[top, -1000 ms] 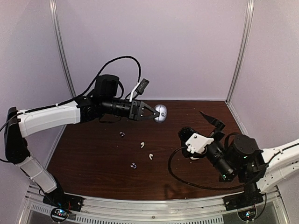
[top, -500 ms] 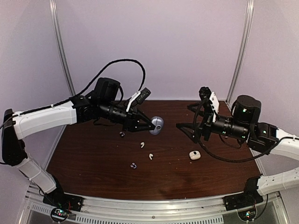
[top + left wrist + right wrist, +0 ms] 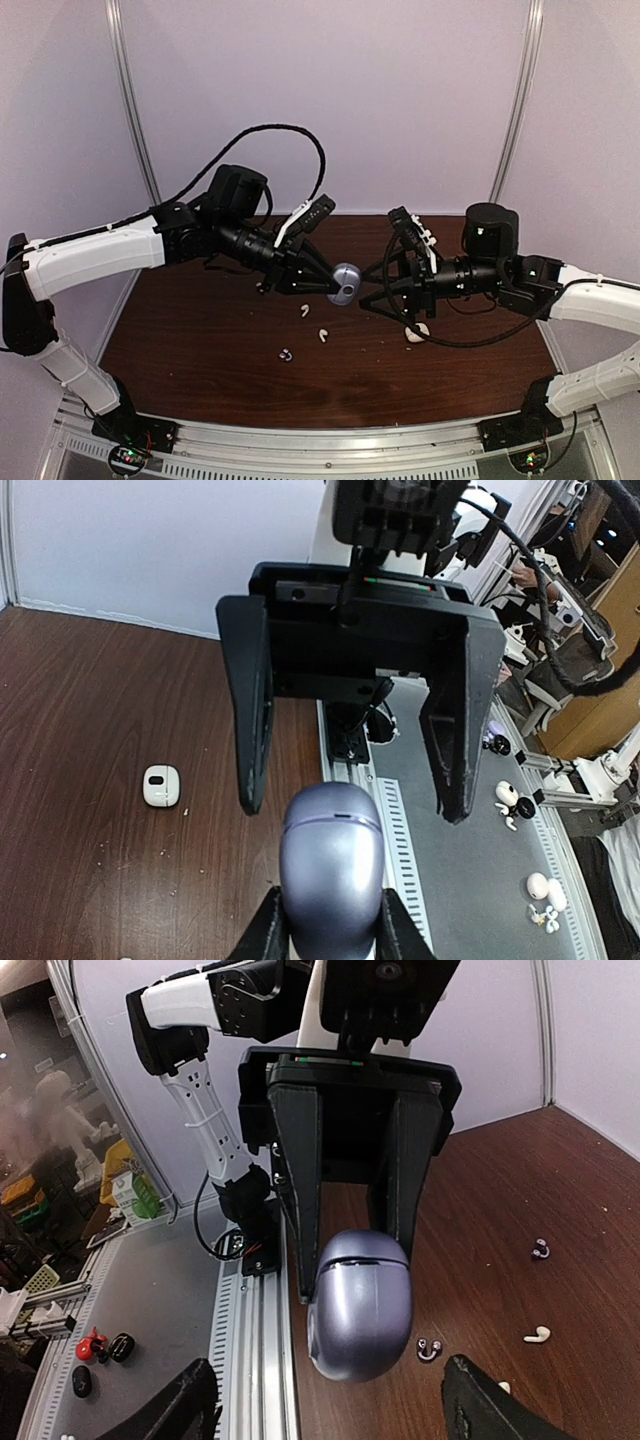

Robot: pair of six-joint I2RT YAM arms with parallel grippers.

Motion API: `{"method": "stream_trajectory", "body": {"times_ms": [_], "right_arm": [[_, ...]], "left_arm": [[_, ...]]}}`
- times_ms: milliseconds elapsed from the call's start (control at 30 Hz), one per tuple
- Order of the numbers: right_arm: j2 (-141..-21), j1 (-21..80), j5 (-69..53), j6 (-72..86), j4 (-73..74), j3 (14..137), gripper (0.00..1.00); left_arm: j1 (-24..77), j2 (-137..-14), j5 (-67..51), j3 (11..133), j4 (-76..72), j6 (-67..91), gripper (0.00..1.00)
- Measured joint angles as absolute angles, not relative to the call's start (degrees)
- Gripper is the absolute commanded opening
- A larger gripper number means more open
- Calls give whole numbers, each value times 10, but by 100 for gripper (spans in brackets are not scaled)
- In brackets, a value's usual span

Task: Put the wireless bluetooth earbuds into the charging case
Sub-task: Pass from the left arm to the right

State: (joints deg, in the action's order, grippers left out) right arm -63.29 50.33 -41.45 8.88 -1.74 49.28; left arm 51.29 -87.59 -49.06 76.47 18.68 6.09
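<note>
A bluish-purple charging case point(image 3: 345, 283), its lid down, hangs above the table with my left gripper point(image 3: 330, 280) shut on its rear end. In the left wrist view the case point(image 3: 332, 865) fills the space between the left gripper point(image 3: 332, 932) fingers. My right gripper point(image 3: 372, 288) faces it, open, its fingers point(image 3: 255, 715) spread either side of the case's front without touching. From the right wrist, the case point(image 3: 362, 1305) sits ahead of the right gripper point(image 3: 335, 1402). Two white earbuds point(image 3: 304, 310) point(image 3: 323, 335) and two purple earbuds point(image 3: 286, 354) point(image 3: 262, 288) lie on the table.
A small white case point(image 3: 417, 331) lies on the dark wooden table point(image 3: 200, 330) under the right arm, also seen from the left wrist as the white case point(image 3: 161, 786). A metal rail point(image 3: 330, 440) runs along the near edge. Pale walls enclose the back and sides.
The right arm has swung from the near right to the middle and now faces the case, its jaws narrowing a little. The left gripper carried the case nearer.
</note>
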Motion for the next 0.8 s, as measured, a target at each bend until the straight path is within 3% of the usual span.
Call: {"method": "stream_trajectory", "body": {"times_ms": [800], "right_arm": [[-678, 509, -465, 56, 52, 537, 40]], "left_arm": [[535, -911, -495, 810, 243, 35, 15]]}}
